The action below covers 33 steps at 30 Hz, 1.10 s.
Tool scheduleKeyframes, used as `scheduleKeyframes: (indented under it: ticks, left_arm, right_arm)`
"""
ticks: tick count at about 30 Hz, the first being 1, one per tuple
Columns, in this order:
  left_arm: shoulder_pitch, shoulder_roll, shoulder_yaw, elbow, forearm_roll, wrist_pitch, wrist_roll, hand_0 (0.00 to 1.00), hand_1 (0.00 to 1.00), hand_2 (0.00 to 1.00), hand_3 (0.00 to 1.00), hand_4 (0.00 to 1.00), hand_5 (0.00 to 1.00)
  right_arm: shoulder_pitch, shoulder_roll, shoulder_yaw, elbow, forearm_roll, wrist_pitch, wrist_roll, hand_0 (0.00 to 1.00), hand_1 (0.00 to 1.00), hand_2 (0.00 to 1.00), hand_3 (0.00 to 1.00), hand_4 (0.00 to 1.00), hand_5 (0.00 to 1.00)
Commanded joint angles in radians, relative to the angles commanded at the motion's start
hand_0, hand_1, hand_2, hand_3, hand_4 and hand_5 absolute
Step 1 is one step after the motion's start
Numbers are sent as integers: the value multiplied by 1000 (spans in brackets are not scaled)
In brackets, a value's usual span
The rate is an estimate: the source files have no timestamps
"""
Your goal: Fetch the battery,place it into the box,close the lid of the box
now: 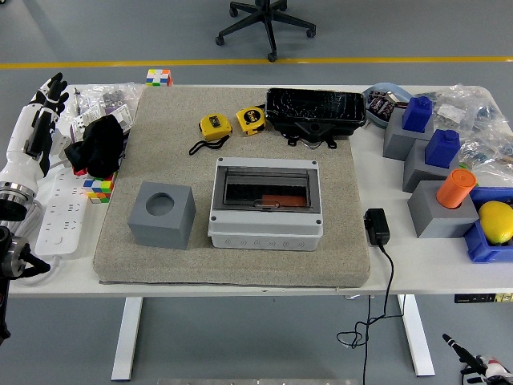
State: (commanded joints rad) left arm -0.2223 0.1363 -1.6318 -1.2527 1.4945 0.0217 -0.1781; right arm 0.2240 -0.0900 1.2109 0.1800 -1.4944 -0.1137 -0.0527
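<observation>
One orange battery point(276, 198) is seen lying inside the grey box point(267, 205) at the middle of the mat point(329, 160), under a clear lid point(267, 189) that appears lowered. Whether the lid is fully latched cannot be told; if it is not, it could spring open once left alone. The left hand point(36, 128) is held at the far left edge, fingers stretched straight and empty, close to a power strip point(58, 216) and a black cloth point(100, 146), which could be snagged by a careless sweep.
</observation>
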Motion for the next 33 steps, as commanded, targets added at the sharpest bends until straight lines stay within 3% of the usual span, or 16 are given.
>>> scheduleKeyframes:
  ticks: [2, 4, 5, 14, 15, 17, 20, 21, 33]
  left_arm:
    - [4, -6, 0, -2, 43, 34, -25, 998, 998, 998, 998, 998, 998]
    - [13, -9, 18, 15, -29, 99, -90, 998, 998, 998, 989, 998, 998]
    - [18, -11, 23, 22, -61, 105, -109, 998, 998, 998, 989, 998, 998]
    - [45, -30, 53, 42, -156, 114, -137, 992, 998, 976, 943, 998, 998]
    - [44, -30, 58, 41, -158, 114, -138, 911, 927, 897, 875, 998, 998]
    - [42, -29, 69, 41, -167, 124, -149, 911, 927, 897, 875, 998, 998]
    - [42, -31, 86, 38, -204, 186, -209, 911, 927, 897, 875, 998, 998]
    - [42, -31, 87, 36, -203, 187, -211, 882, 889, 867, 847, 998, 998]
    - [45, -30, 112, 28, -173, 186, -199, 869, 877, 829, 821, 998, 998]
  right_arm:
    - [-1, 1, 1, 0, 0, 0, 1, 827, 764, 745, 821, 998, 998]
    - [-2, 1, 3, 0, -3, 0, 0, 826, 764, 745, 821, 998, 998]
    - [-2, 1, 3, 0, -2, 0, 1, 826, 764, 745, 821, 998, 998]
    - [-12, -5, 46, 0, -41, 2, 9, 827, 764, 745, 821, 998, 998]
    - [-15, -6, 55, 0, -48, 2, 10, 829, 769, 750, 826, 998, 998]
    - [-19, -8, 63, 0, -51, 1, 13, 829, 769, 750, 826, 998, 998]
    - [-33, -12, 95, 0, -54, -10, 26, 829, 769, 750, 826, 998, 998]
    - [-37, -14, 105, 0, -58, -10, 27, 829, 775, 761, 832, 998, 998]
    - [-63, -29, 127, 0, -53, -14, 43, 830, 776, 761, 831, 998, 998]
